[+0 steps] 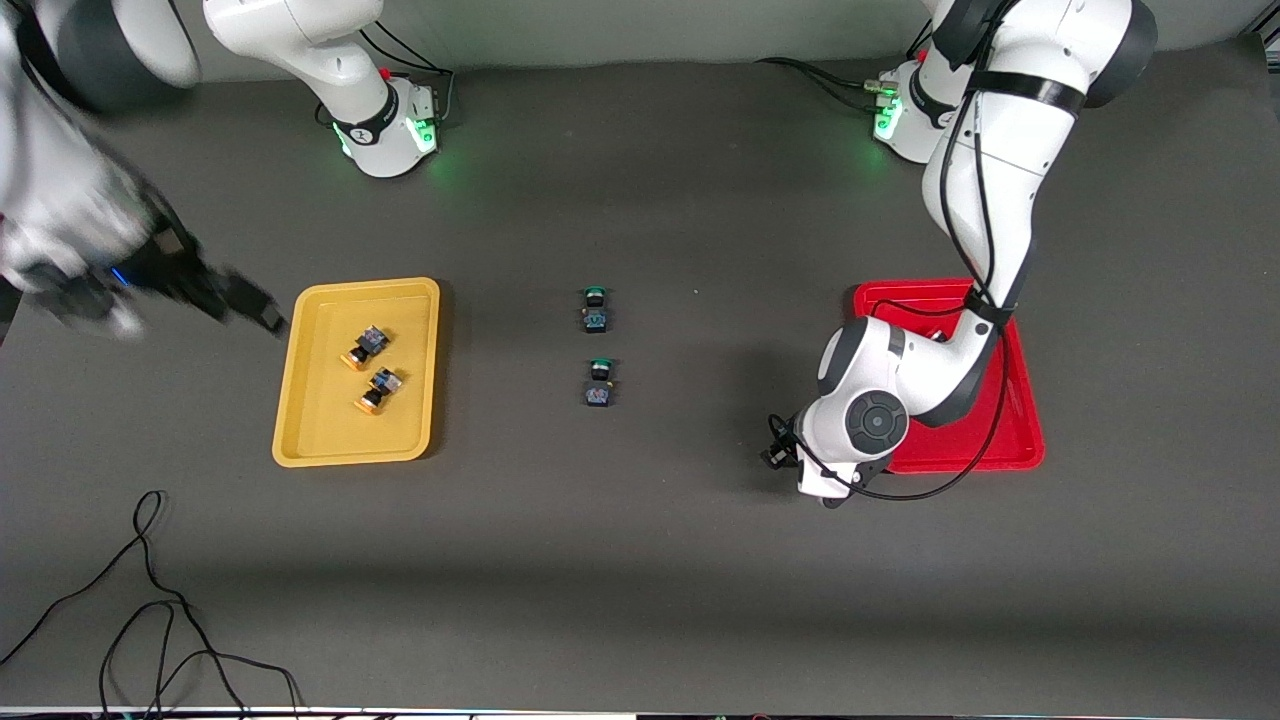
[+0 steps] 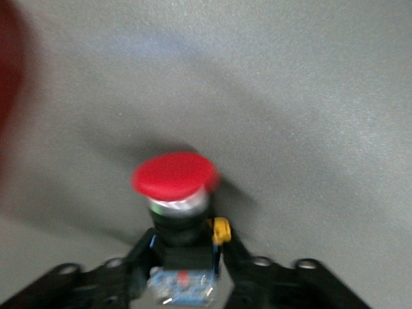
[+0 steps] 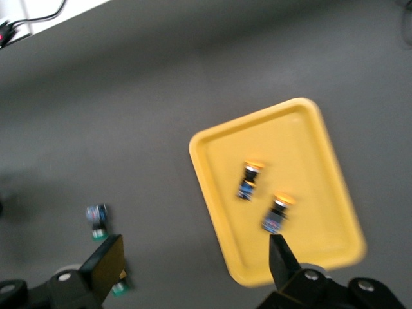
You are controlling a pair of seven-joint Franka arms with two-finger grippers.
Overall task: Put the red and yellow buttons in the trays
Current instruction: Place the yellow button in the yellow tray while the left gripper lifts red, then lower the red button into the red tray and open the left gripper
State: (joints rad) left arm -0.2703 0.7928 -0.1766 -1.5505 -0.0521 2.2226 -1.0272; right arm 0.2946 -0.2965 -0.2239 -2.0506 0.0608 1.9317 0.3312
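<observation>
The yellow tray point(image 1: 320, 425) holds two yellow-capped buttons point(image 1: 364, 348) point(image 1: 379, 389); the right wrist view shows the tray point(image 3: 309, 129) and both buttons point(image 3: 248, 179) point(image 3: 277, 213). My right gripper point(image 1: 262, 312) point(image 3: 193, 264) is open and empty, in the air beside the yellow tray toward the right arm's end. My left gripper point(image 1: 782, 452) point(image 2: 185, 257) is shut on a red-capped button point(image 2: 175, 175), low over the bare table beside the red tray point(image 1: 1012, 432), whose blurred edge shows in the left wrist view point(image 2: 8, 71). The left arm hides much of that tray. Another red button shows in part in it.
Two green-capped buttons point(image 1: 596, 309) point(image 1: 600, 383) lie mid-table between the trays, also in the right wrist view point(image 3: 97, 221) point(image 3: 119, 287). A loose black cable point(image 1: 150, 600) lies near the front edge toward the right arm's end.
</observation>
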